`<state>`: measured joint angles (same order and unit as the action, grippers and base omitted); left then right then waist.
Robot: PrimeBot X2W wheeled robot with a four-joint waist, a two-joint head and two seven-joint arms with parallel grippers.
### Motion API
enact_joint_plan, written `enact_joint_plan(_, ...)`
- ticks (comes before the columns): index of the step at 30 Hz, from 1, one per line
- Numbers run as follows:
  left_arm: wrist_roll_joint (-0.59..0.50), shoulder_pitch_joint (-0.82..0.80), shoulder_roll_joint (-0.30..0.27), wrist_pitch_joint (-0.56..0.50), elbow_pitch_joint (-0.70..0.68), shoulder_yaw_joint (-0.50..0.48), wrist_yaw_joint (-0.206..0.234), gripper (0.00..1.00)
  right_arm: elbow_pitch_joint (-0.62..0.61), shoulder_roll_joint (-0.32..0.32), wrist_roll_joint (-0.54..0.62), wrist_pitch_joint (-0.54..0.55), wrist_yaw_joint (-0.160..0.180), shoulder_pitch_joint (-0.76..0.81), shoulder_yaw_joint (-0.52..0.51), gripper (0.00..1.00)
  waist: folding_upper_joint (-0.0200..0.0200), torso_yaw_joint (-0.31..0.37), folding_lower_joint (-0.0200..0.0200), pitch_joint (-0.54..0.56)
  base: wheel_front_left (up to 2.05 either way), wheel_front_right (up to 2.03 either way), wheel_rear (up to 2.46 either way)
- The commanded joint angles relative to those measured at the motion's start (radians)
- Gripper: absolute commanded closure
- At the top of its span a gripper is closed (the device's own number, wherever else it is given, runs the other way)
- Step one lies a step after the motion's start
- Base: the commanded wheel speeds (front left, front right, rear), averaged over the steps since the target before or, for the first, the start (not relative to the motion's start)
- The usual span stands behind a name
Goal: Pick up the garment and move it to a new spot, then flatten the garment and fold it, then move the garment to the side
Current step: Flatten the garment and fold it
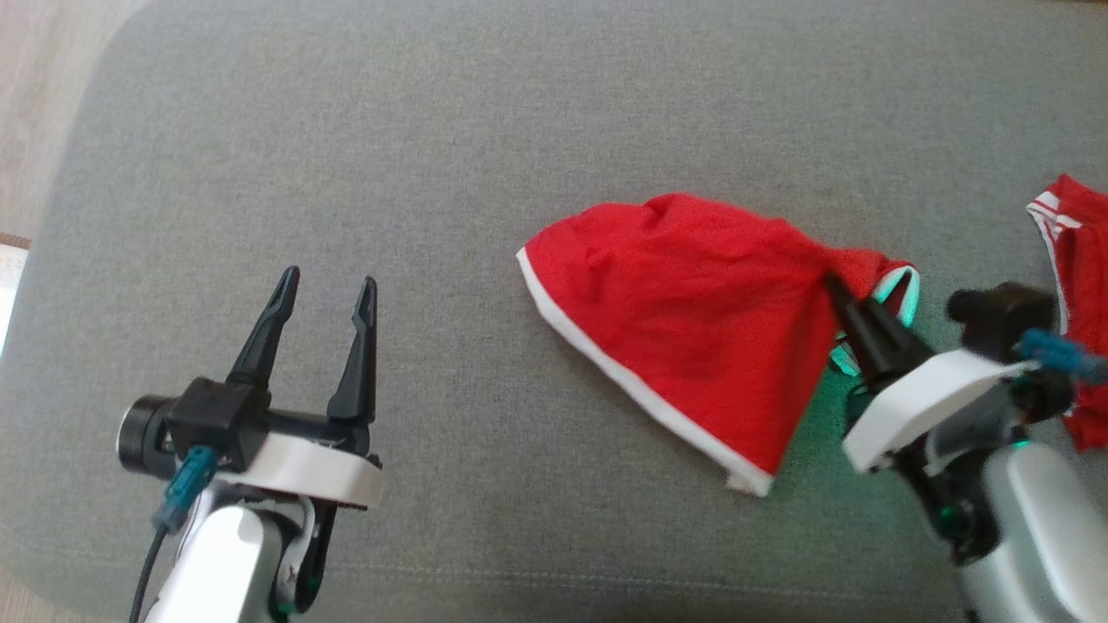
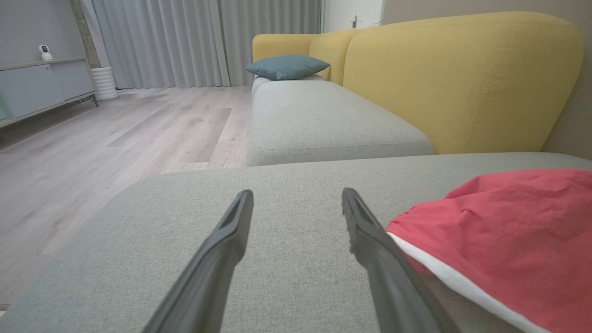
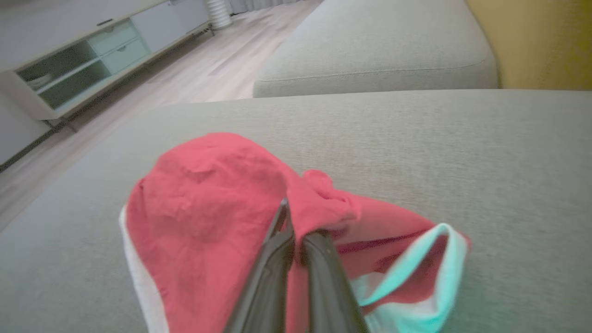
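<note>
Well, my right gripper [image 1: 838,290] is pinched tight on the red garment [image 1: 684,320] — both dark fingers are pressed together with a bunched fold of cloth caught between them. The grip is near the garment's right end, just beside a loop of white trim. The cloth gathers to a peak at my fingertips and spreads out from there over the grey sofa cushion [image 1: 433,130], right of centre, with a white hem along its lower left edge.

My left gripper [image 1: 330,279] stands wide open with nothing between its fingers — it is over bare cushion to the left of the garment, not touching it.

Another red piece with white stripes [image 1: 1082,251] lies at the far right, past my right arm.
</note>
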<state>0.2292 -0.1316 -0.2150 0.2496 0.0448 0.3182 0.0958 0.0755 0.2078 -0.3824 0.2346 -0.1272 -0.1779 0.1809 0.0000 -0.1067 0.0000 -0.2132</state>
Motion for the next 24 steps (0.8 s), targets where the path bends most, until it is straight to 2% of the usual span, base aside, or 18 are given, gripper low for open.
enact_joint_plan(1, -0.011, -0.057, -0.008, 0.012, -0.026, -0.038, -0.004, 0.0, -0.035, 0.023, -0.004, 0.015, -0.003, -0.052, -0.001, 1.0, 0.0, -0.004, 0.0, -0.009, 0.0, 0.0, 0.0)
enact_joint_plan(7, -0.019, -0.087, 0.007, 0.012, -0.026, -0.035, -0.02, 0.0, 0.026, 0.056, -0.037, 0.042, -0.003, -0.159, -0.031, 1.0, 0.0, -0.025, 0.0, -0.048, 0.0, 0.0, 0.0)
enact_joint_plan(19, -0.048, -0.14, 0.053, 0.012, -0.022, -0.038, -0.05, 0.0, 0.328, 0.106, -0.108, -0.029, -0.003, -0.388, 0.012, 1.0, 0.0, -0.065, 0.0, -0.12, 0.0, 0.0, 0.0)
enact_joint_plan(20, -0.05, -0.141, 0.056, 0.012, -0.02, -0.039, -0.052, 0.0, 0.349, 0.107, -0.115, -0.041, -0.003, -0.397, 0.021, 0.45, 0.0, -0.063, 0.0, -0.122, 0.0, 0.0, 0.0)
enact_joint_plan(21, -0.052, -0.141, 0.059, 0.012, -0.018, -0.04, -0.054, 0.0, 0.368, 0.108, -0.121, -0.054, -0.003, -0.402, 0.031, 0.0, 0.0, -0.061, 0.0, -0.122, 0.0, 0.0, 0.0)
enact_joint_plan(24, -0.058, -0.138, 0.064, 0.012, -0.013, -0.046, -0.058, 0.0, 0.406, 0.109, -0.136, -0.1, -0.003, -0.399, 0.055, 0.0, 0.0, -0.048, 0.0, -0.115, 0.0, 0.0, 0.0)
